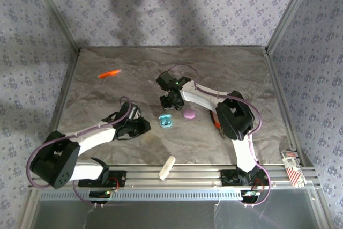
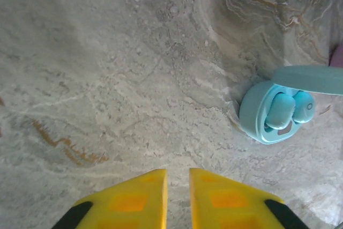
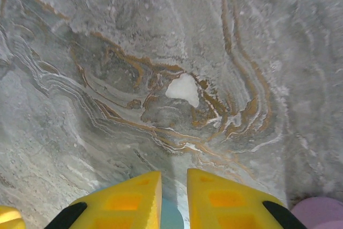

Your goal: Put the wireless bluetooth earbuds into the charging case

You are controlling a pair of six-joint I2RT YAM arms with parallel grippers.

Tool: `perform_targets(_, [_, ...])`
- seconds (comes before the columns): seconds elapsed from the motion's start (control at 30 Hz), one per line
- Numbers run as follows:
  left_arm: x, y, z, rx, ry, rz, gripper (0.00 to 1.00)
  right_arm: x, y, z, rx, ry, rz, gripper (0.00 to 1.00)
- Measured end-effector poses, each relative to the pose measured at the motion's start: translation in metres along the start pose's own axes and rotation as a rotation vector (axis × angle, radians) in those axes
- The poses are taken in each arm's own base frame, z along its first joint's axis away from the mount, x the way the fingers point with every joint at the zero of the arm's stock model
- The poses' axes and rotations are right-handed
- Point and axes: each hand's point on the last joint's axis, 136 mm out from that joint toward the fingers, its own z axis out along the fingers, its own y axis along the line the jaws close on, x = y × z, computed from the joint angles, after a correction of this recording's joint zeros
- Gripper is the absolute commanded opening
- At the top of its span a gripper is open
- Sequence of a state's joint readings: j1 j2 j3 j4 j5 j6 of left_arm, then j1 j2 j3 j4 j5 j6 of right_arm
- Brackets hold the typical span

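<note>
A teal charging case [image 2: 252,113] lies open on the marble table, its lid [image 2: 311,79] raised. Two light teal earbuds [image 2: 280,112] sit side by side in its wells. In the top view this case [image 1: 165,121] lies between the two arms. My left gripper [image 2: 178,172] hovers over bare table to the case's left, its yellow fingers nearly together with nothing between them. My right gripper [image 3: 174,174] stands just beyond the case, its jaws likewise drawn to a narrow slit. A teal patch [image 3: 171,215] shows deep in that slit.
A pink oval case [image 1: 188,114] lies shut just right of the teal one. An orange object [image 1: 109,73] lies at the far left, a white piece [image 1: 167,167] on the near rail, a small packet [image 1: 292,167] at the right edge.
</note>
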State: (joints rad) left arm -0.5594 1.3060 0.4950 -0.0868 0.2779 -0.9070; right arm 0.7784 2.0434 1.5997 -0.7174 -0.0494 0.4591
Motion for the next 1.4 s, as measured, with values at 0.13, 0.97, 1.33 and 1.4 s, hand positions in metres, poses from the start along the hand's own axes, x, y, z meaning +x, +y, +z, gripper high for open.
perform_targets(0.13, [-0.003,-0.006,0.006,0.006,0.001,0.009,0.16,0.003,0.003,0.002,-0.019,0.016,-0.001,0.21])
perform_targets(0.97, [-0.013,-0.017,-0.004,0.022,-0.044,0.031,0.19,0.04,0.019,-0.014,-0.047,0.038,-0.063,0.21])
perform_targets(1.33, [-0.029,-0.016,-0.028,0.026,-0.125,0.025,0.26,0.061,0.023,-0.004,-0.04,0.067,-0.079,0.21])
perform_targets(1.4, [-0.033,-0.016,-0.035,0.033,-0.147,0.019,0.28,0.062,0.022,-0.002,-0.039,0.07,-0.072,0.22])
